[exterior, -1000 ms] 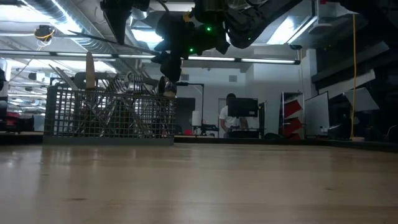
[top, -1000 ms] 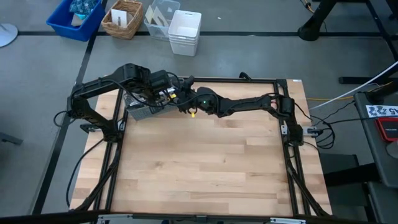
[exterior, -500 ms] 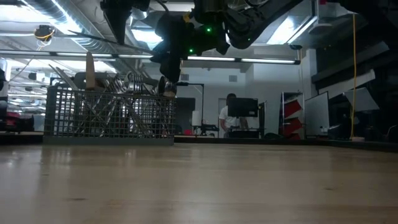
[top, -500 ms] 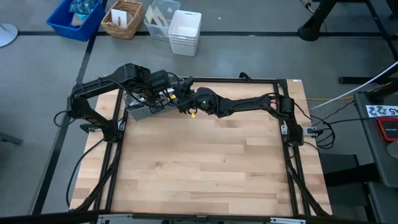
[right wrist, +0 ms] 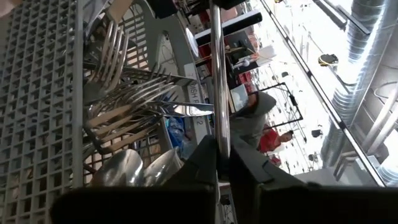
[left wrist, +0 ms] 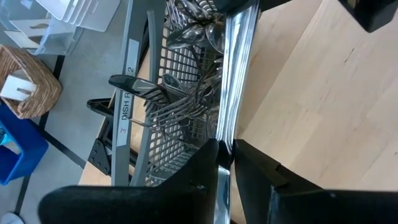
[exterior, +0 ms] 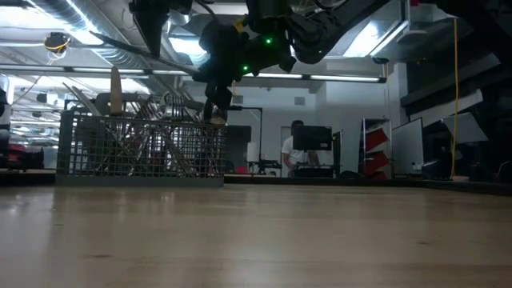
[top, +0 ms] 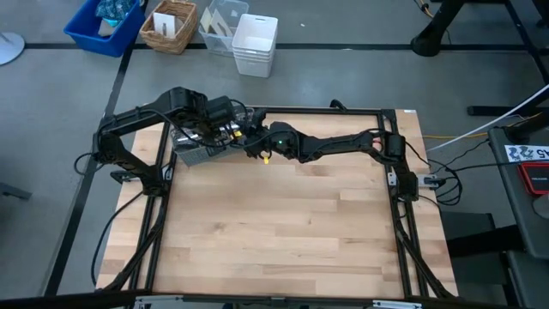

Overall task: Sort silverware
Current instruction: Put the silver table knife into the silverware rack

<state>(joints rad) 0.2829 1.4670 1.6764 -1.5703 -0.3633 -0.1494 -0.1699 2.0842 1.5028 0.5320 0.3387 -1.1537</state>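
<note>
Both fingers pinch slim, shiny silverware (left wrist: pixel 235 81).

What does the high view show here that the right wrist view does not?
Only the high view shows the whole wooden table, both arms meeting at its far left, and the floor bins beyond. Only the right wrist view shows the right gripper shut on a silver handle, with forks and spoons packed alongside. Both show the grey caddy.
</note>
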